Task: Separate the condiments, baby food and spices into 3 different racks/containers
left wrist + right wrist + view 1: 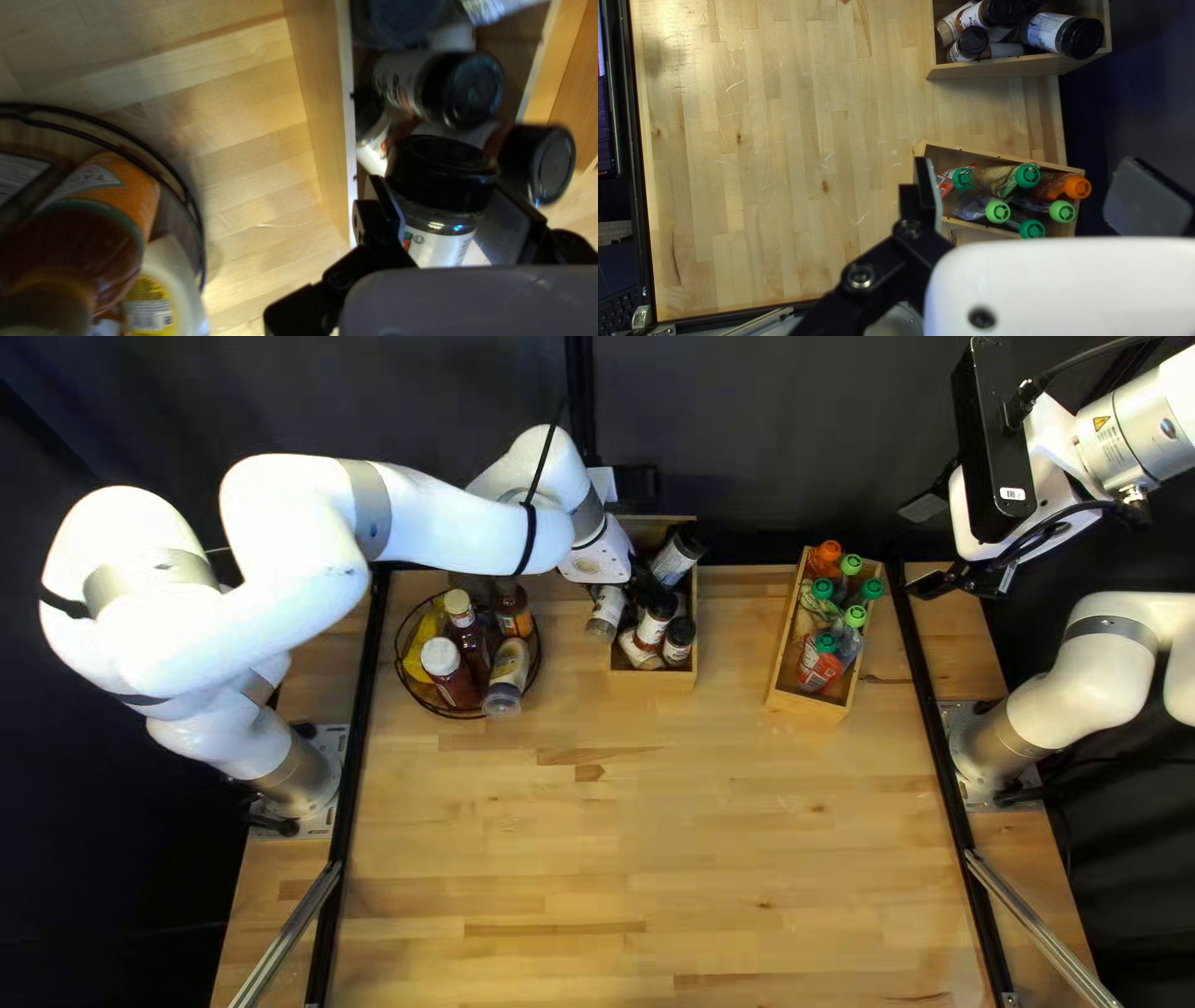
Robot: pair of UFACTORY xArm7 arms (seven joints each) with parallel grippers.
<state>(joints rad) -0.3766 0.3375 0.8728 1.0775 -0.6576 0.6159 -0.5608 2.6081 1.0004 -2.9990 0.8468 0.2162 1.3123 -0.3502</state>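
My left gripper (637, 583) is over the middle wooden box (651, 681), which holds black-lidded spice jars. In the left wrist view my left gripper (450, 214) is shut on a black-lidded spice jar (436, 239), with other spice jars (464, 87) just ahead. A round wire basket (401, 670) at the left holds red sauce bottles (446, 662), a yellow bottle and a clear-ended jar (508, 670). At the right, baby food pouches (819, 662) with green and orange caps stand in a second wooden box (807, 706). My right gripper (919, 548) is open; in its wrist view the gripper (1030, 196) has empty fingers.
Black rails (355, 747) run along both sides of the wooden tabletop (647, 846). Bare wood lies in front of the basket and boxes. A dark curtain (772, 436) hangs behind the far edge.
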